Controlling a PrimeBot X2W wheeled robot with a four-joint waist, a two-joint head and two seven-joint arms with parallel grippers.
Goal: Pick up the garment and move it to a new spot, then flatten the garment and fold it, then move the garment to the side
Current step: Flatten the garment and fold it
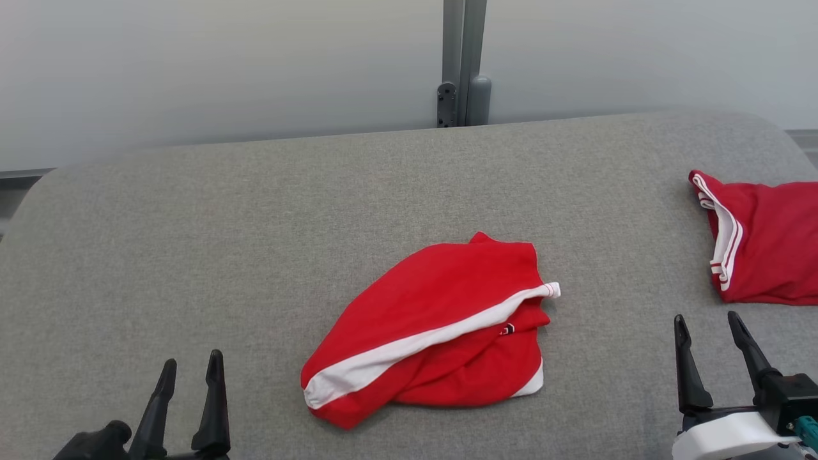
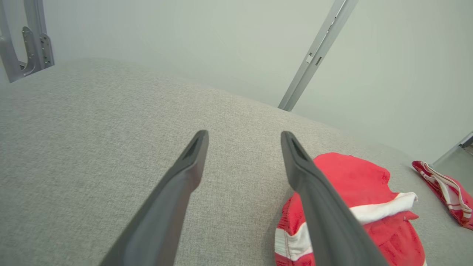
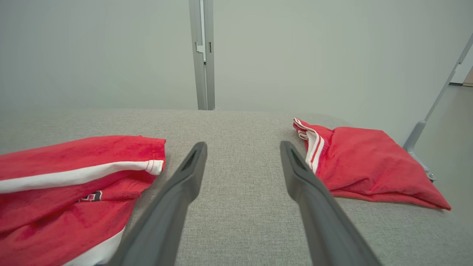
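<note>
Garment (image 1: pixel 434 319) progress looks early. At lower left, the left gripper (image 1: pixel 190 374) stands wide and empty. The crumpled red-and-white bundle lies midway across the table (image 1: pixel 255 223), touching neither gripper. The right gripper (image 1: pixel 709 329) is wide and empty too, and 1 other red piece (image 1: pixel 767 243) lies far right. Flattening, folding and moving aside seem left.

Garment (image 1: pixel 434 319) lies mid table (image 1: pixel 192 223), second garment (image 1: pixel 767 243) seemingly at right edge.

Grey fabric table (image 1: pixel 255 223), pale wall (image 1: pixel 192 64), grey metal post (image 1: pixel 463 57) behind.
</note>
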